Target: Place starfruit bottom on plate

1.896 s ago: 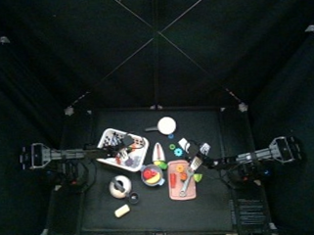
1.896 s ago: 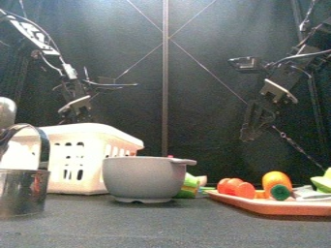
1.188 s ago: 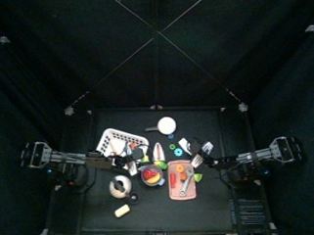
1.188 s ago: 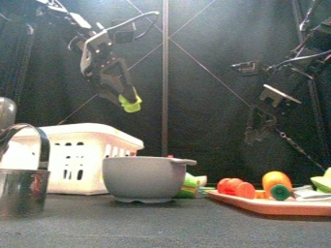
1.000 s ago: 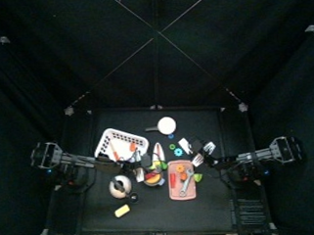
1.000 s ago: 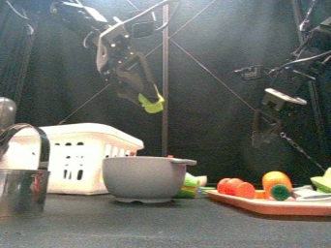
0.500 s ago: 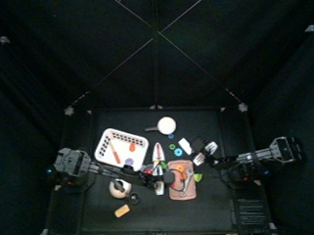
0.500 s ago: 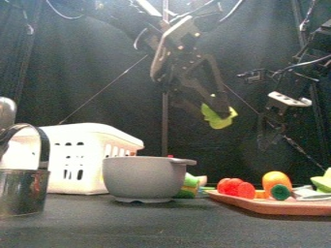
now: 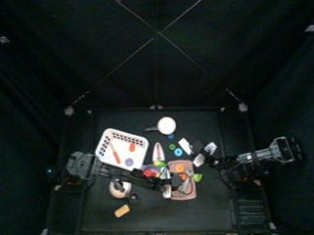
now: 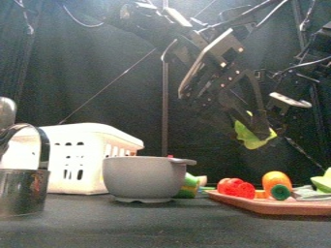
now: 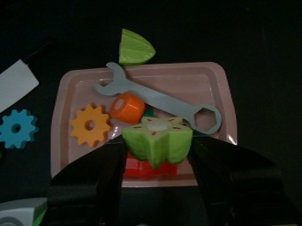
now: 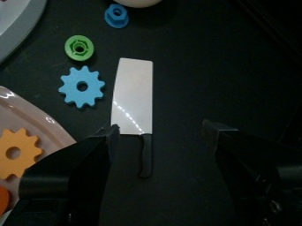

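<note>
A white basket [image 10: 75,155] stands at the left with a grey bowl [image 10: 145,177] beside it. The left gripper [image 10: 246,114], reaching across, pinches the starfruit bottom [image 10: 251,132] in the air above the pink plate [image 11: 218,84], which carries a grey wrench [image 11: 160,97]. At the far right the right gripper [image 12: 160,148] hangs with jaws spread over a cleaver [image 12: 136,106].
</note>
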You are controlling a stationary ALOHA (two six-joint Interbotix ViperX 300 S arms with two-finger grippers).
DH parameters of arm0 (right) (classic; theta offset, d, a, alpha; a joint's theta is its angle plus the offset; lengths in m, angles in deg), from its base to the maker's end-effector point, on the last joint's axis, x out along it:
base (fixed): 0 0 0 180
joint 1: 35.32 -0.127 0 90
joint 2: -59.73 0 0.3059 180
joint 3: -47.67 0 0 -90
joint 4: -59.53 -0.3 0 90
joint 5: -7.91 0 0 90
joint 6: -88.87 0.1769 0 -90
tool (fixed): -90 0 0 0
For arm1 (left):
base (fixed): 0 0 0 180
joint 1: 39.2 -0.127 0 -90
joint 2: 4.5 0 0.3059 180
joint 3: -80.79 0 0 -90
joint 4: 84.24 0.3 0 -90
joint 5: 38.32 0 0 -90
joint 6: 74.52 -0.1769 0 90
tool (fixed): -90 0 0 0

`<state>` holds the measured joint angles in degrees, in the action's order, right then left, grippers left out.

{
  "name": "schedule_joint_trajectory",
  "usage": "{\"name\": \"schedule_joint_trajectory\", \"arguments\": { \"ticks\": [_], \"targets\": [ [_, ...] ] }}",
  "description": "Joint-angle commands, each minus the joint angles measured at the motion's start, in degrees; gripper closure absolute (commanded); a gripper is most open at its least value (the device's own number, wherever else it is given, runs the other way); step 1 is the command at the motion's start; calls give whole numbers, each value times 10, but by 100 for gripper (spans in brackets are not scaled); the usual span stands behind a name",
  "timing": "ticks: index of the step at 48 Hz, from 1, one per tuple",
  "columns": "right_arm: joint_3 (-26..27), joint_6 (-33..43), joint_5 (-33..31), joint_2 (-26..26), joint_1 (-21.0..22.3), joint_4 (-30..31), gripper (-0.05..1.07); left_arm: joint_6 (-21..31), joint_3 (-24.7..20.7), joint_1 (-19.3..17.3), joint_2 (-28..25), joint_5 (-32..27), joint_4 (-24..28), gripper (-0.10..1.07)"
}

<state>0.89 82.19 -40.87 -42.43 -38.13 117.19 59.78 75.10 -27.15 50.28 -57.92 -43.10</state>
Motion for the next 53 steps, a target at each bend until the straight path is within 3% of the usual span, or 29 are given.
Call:
{"name": "schedule_joint_trajectory", "arguments": {
  "ticks": [1, 22, 41, 53],
  "targets": [
    [4, 0, 1, -7, 0, 1, -1, 2, -18, 0, 4, 4, -2, 28],
    [4, -2, 7, -4, -1, 1, -1, 1, -18, -4, -16, 51, -61, 18],
    [4, -2, 17, -2, -1, 2, -1, 2, -17, -5, -18, 54, -73, 3],
    [2, -3, 20, -2, -2, 3, -1, 3, -18, -5, -16, 50, -76, 1]
  ]
}}
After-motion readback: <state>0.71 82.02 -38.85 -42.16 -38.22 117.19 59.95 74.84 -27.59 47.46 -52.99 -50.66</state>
